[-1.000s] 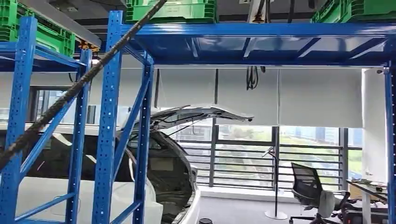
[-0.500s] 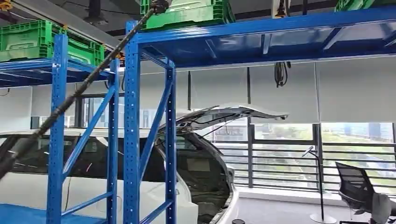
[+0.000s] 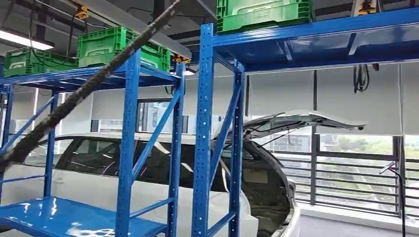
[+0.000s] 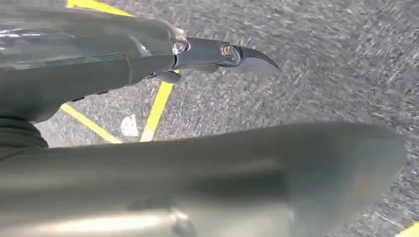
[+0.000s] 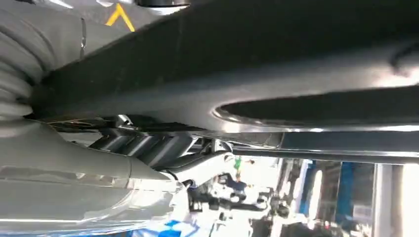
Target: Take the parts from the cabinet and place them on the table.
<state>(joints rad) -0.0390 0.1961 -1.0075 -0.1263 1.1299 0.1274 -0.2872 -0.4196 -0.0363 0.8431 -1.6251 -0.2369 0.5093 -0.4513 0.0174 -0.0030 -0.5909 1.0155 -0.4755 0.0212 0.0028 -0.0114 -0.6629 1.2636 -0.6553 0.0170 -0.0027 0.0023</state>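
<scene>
Overhead, green crates (image 3: 121, 45) top blue racks (image 3: 131, 148).

No text, label, brand or number can be read anywhere. The green plastic crates (image 3: 118, 47) on the blue steel shelving (image 3: 131, 148) carry no legible marking, and the yellow painted lines (image 4: 157, 106) on the grey floor form no letters.
</scene>
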